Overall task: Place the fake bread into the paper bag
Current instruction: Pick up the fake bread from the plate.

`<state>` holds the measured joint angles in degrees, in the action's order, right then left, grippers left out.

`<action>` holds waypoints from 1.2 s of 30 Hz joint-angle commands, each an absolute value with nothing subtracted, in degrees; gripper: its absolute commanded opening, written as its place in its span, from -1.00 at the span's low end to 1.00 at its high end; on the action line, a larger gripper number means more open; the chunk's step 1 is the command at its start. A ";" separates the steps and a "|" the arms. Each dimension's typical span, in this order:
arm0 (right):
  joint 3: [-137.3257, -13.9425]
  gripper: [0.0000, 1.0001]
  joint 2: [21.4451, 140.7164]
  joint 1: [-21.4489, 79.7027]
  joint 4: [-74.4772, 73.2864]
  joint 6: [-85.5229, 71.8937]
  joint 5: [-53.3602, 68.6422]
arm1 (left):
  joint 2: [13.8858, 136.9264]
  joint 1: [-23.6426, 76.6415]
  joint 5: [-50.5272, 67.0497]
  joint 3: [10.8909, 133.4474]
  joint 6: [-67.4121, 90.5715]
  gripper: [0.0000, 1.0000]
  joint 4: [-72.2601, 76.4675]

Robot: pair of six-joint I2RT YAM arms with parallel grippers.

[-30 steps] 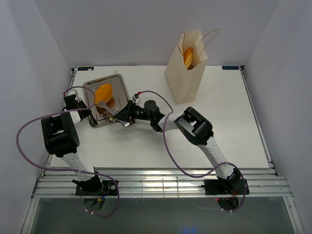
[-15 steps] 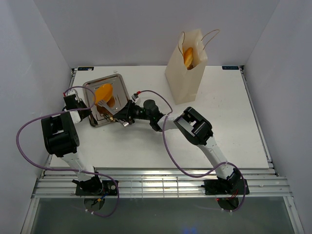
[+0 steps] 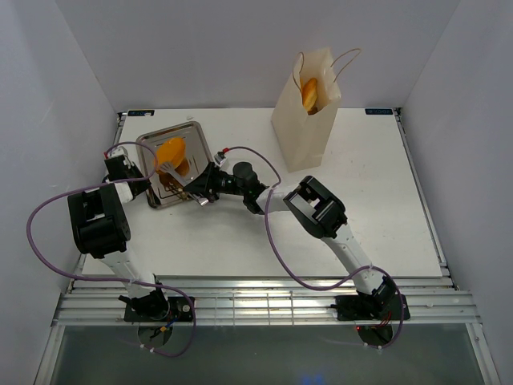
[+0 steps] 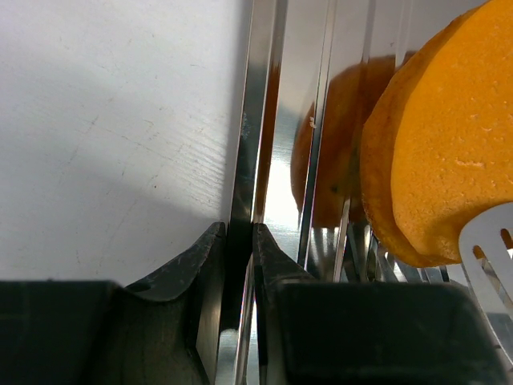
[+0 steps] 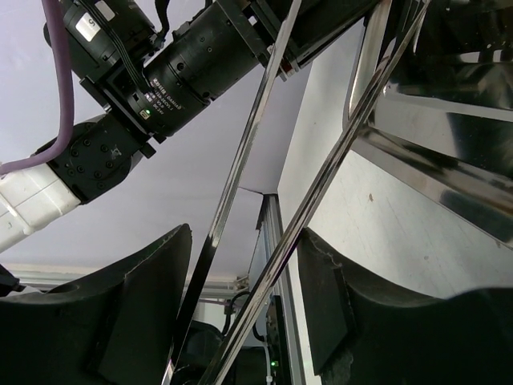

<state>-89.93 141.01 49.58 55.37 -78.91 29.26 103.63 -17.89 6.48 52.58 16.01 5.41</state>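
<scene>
One orange bread piece [image 3: 170, 150] lies on the steel tray [image 3: 192, 138], well apart from the paper bag [image 3: 300, 132] at the back of the counter [image 3: 377, 200], where another piece [image 3: 309, 92] already shows. The tongs [image 3: 168, 168] have crept closer over the last second and their slotted head now touches the bread, so the pick-up looks close, though nothing is lifted. The right hand [image 3: 207, 186] is clamped on the tongs, and the left hand [image 4: 239, 241] pinches the tray rim to steady it.

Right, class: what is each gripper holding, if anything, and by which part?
The left gripper pinches the steel tray by its rim; the right gripper holds the metal tongs by their two arms.
</scene>
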 commanded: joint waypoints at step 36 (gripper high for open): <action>-100.90 0.16 148.71 48.25 55.81 -80.94 26.20 | 108.90 -17.49 7.29 49.31 15.82 -1.00 -6.07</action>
